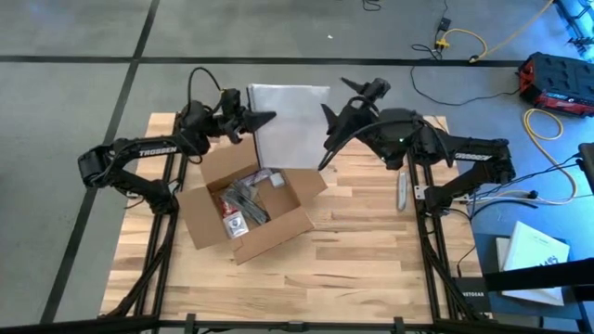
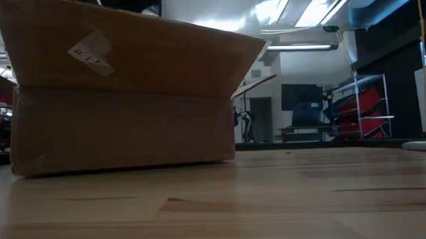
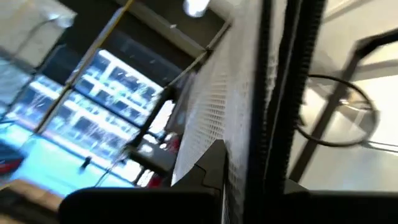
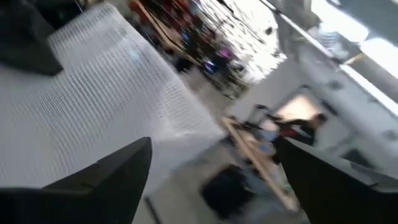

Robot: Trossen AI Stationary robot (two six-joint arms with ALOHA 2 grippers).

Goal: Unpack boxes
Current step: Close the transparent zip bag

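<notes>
The brown cardboard box (image 1: pixel 246 209) stands open on the table's left half, flaps spread; in the low view it (image 2: pixel 126 102) fills the left. Inside it lie a clear plastic bag (image 1: pixel 246 198) and a small red-and-blue object (image 1: pixel 237 224). Beyond the box, a white mesh-patterned sheet (image 1: pixel 290 122) is held up over the table's far edge. My left gripper (image 1: pixel 269 118) is shut on its left edge. My right gripper (image 1: pixel 324 137) stands open at the sheet's right edge; the right wrist view shows the sheet (image 4: pixel 93 106) off to one side and nothing between its fingers. My left gripper pinches the white sheet's left edge (image 3: pixel 208 134) between its two fingers, coming from the table's left and slanting a little upward. The sheet is lifted clear of the table and spreads out toward the right gripper.
A grey hand tool (image 1: pixel 401 189) lies on the table by the right arm's base. The wood table (image 1: pixel 371 269) is bare in its near and right parts. Off the table lie cables, a red case (image 1: pixel 557 79) and a white carton (image 1: pixel 534 250).
</notes>
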